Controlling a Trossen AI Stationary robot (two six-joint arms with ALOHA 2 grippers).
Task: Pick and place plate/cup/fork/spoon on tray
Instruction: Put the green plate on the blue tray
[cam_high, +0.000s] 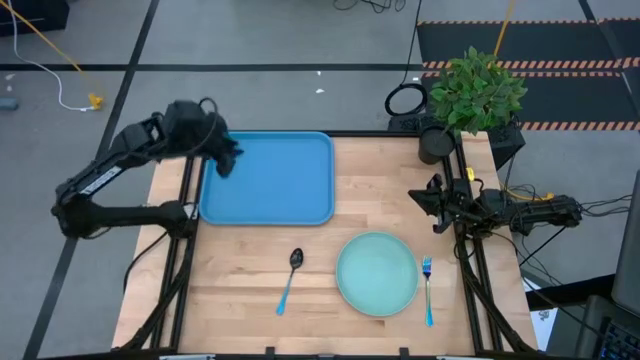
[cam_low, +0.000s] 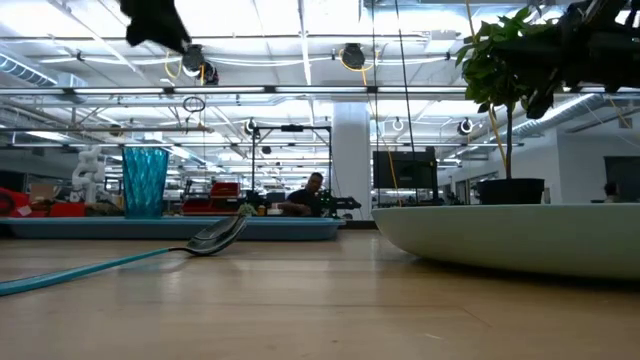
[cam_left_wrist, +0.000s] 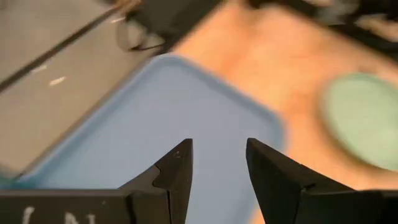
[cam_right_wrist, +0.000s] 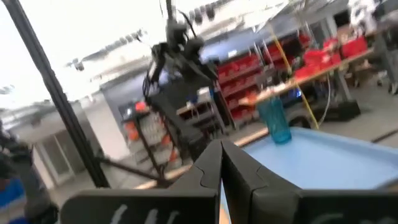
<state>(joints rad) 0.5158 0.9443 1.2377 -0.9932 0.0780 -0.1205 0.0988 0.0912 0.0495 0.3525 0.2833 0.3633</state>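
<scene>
The blue tray (cam_high: 268, 178) lies at the table's far left. The teal cup (cam_low: 145, 180) stands upright on it, also in the right wrist view (cam_right_wrist: 274, 121); in the high view my left arm hides it. My left gripper (cam_high: 226, 156) is open and empty, above the tray (cam_left_wrist: 186, 112) and clear of the cup (cam_low: 155, 22). The mint-green plate (cam_high: 377, 272) lies on the table near the front, the spoon (cam_high: 290, 280) to its left and the fork (cam_high: 427, 290) to its right. My right gripper (cam_high: 420, 197) is shut and empty at the table's right, beyond the plate.
A potted plant (cam_high: 475, 90) in a dark pot (cam_high: 435, 145) stands at the table's far right corner, close behind my right arm. Bare wood (cam_high: 370, 190) lies between the tray and my right gripper.
</scene>
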